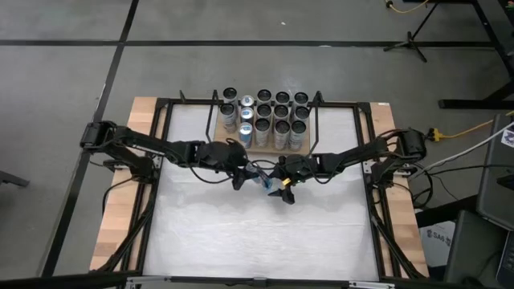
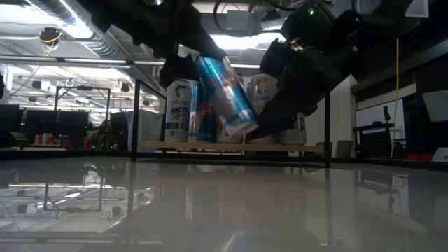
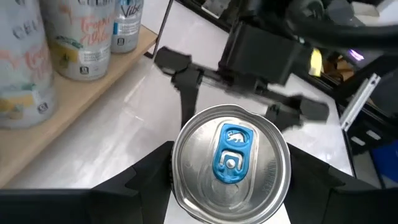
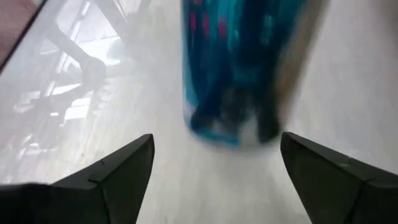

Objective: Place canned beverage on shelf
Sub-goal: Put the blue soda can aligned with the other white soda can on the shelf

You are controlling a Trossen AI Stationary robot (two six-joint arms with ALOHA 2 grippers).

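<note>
The blue can (image 2: 224,94) hangs tilted above the table (image 1: 265,233), just in front of the shelf (image 2: 231,146), clamped in my left tool (image 3: 230,186). My right tool (image 4: 214,168) gapes wide beside it, gripping nothing. At that tilt it could topple the shelved cans (image 1: 269,116). One back there reads "Vibe".

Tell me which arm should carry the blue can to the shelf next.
Left. The left hand is clamped around the blue can, holding it tilted above the table, with the shelf of cans just behind it. The right hand stands open and apart from the can.
</note>
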